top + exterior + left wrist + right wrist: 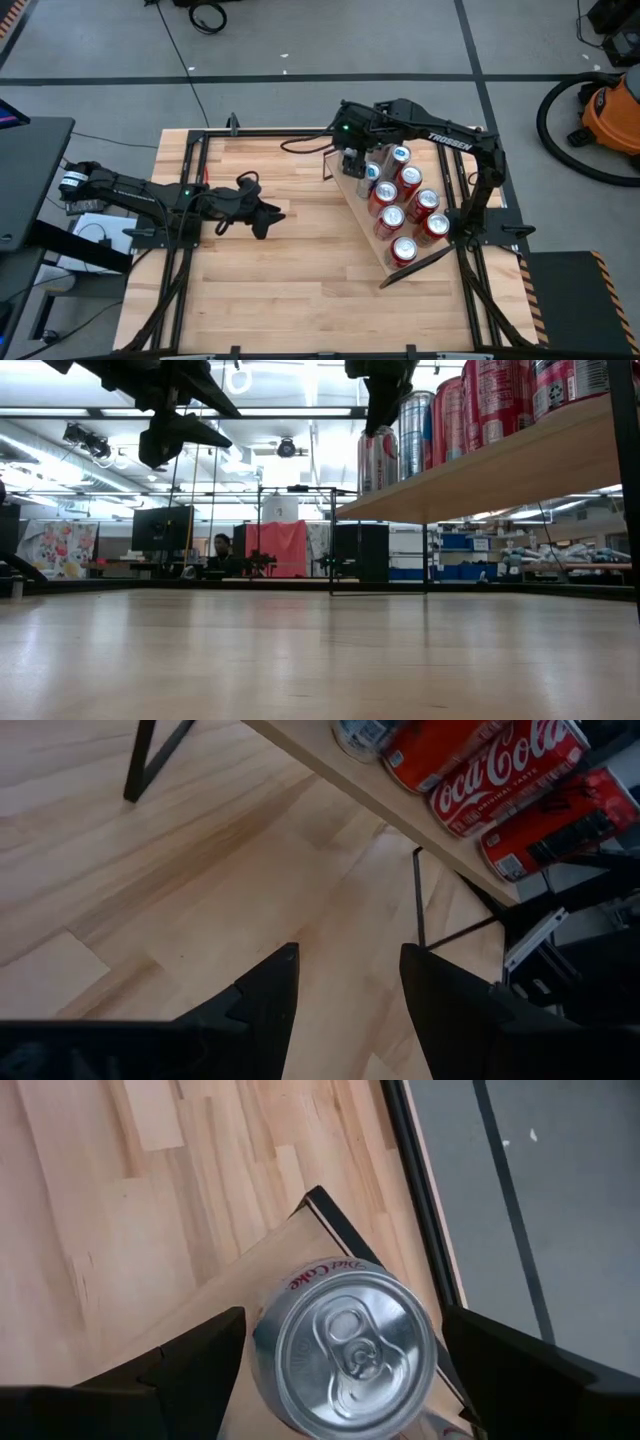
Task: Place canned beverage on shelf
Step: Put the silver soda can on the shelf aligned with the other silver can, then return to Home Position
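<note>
Your left hand (268, 216) hovered over the bare middle-left part of the worktop (280, 290), held above the wood, as the low view showed it hanging in the air. Its two fingers (262, 1005) stood apart with nothing between them, and past them you could see the edge of the shelf (400, 805) with red Coca-Cola cans (505, 770) lying across that view.

More to the right, the shelf (365, 215) stood on the worktop at an angle, a long plank of light wood with a thin black rail at each end. On it stood two rows of cans, mostly red cans (404, 249) toward its near end, and cans with blue on them (400, 154) toward the far end.

Your right hand (352, 160) was at the far end of the shelf, above the plank. In the right wrist view a silver Diet Coke can (345, 1350) stood upright on the shelf just at its corner, seen from the top with the pull tab. The two fingers (185, 1355) of the right hand stood open, one on each side of the can, with a clear gap between each finger and the can, so it was not clamped. In the low view this can (378, 460) stood at the end of the row, right under the hand.
</note>
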